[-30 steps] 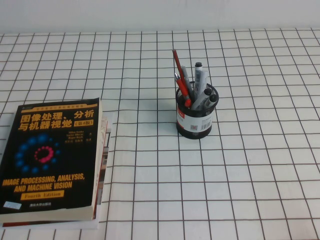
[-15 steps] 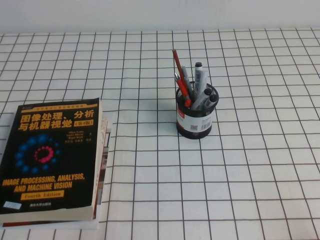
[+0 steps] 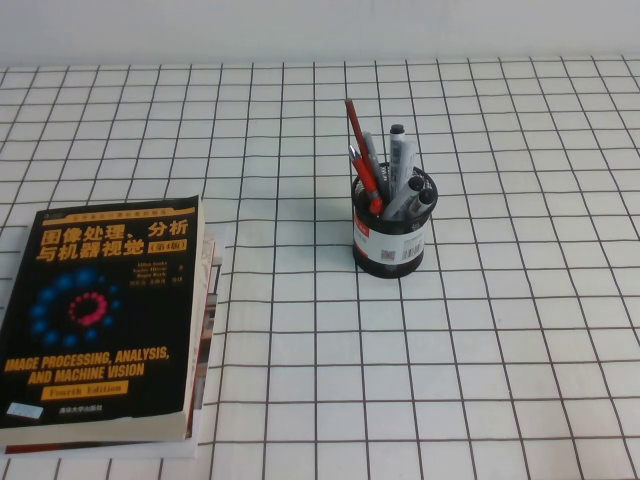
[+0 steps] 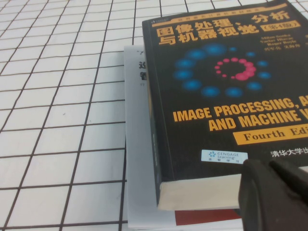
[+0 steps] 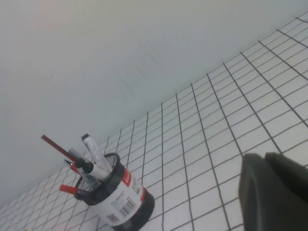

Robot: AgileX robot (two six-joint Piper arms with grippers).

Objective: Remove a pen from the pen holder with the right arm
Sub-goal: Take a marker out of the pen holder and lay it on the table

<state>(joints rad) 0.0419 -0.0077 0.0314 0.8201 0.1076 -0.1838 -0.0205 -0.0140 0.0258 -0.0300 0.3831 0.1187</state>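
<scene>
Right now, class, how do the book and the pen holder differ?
The book lies flat atop other books on the left; the holder stands upright right of centre. The book is rectangular with orange lettering; the holder is round mesh with a white label. Both are black. The left gripper, shut, is by the book's corner; the right gripper, shut, is apart from the holder.

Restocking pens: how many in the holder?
6, all in the holder: two red pens, one grey, three markers; more may hide. Left tool by book, right tool away from holder.

Left gripper (image 4: 272, 169), right gripper (image 5: 267, 161): mostly off-frame.
</scene>
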